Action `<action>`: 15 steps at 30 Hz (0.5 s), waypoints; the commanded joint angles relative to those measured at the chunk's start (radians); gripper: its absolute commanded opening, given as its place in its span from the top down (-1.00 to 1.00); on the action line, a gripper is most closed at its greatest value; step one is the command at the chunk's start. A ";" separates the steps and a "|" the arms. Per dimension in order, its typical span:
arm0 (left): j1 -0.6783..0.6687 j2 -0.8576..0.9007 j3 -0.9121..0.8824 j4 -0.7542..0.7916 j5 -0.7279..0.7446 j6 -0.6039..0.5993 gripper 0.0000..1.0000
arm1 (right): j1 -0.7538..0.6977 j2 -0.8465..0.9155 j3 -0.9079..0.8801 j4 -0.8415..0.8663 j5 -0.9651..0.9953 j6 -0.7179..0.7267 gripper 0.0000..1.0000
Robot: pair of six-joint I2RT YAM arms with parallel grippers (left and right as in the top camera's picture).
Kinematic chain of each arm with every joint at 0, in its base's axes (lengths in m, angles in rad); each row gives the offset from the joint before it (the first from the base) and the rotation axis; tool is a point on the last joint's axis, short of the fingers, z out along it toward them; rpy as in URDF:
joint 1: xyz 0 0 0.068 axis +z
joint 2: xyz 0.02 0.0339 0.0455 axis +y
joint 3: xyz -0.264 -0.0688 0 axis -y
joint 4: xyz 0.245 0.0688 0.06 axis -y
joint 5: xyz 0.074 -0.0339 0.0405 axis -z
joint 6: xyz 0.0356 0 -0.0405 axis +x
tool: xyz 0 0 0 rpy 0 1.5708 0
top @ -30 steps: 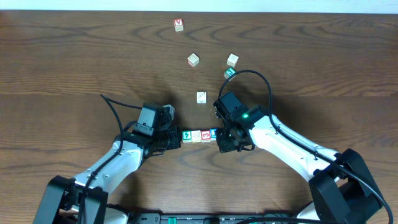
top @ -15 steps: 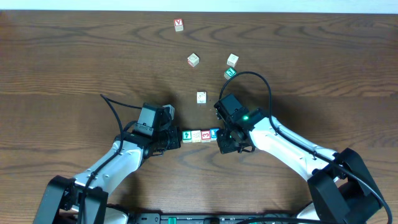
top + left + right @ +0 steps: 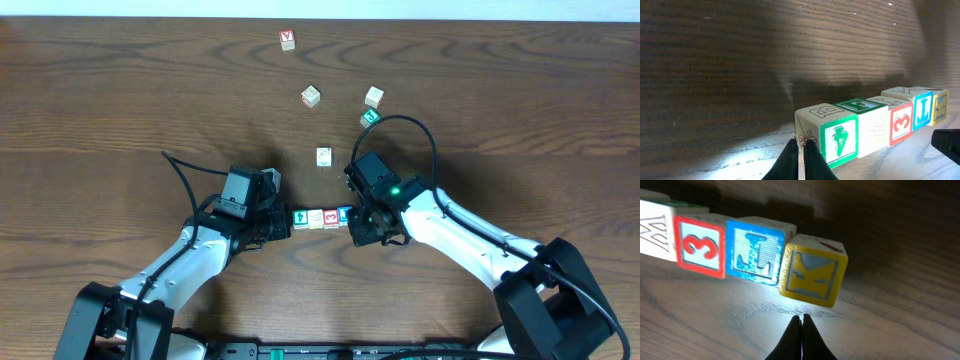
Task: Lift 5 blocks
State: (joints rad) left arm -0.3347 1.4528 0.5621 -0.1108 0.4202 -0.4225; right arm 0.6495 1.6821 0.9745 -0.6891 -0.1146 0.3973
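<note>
Nothing moved, square wooden blocks (image 3: 322, 217) in row

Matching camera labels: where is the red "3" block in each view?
Overhead: red "3" block sits lower centre, in the middle of the short row.
Left wrist: right side, below mid-height.
Right wrist: upper left.
Shared landmark: the blue block touching it, seen in all three views.
</note>
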 commanded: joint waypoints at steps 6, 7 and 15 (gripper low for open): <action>0.003 -0.003 -0.004 -0.004 0.006 0.002 0.85 | 0.013 0.006 -0.008 0.007 0.013 -0.013 0.98; 0.003 -0.003 -0.004 -0.004 0.006 0.002 0.85 | 0.013 0.006 -0.008 0.011 0.013 -0.013 0.97; 0.003 -0.003 -0.004 -0.004 0.006 0.002 0.85 | 0.013 0.006 -0.008 0.031 0.013 -0.013 0.97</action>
State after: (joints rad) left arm -0.3347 1.4528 0.5621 -0.1108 0.4202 -0.4225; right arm 0.6495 1.6821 0.9722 -0.6621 -0.1146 0.3973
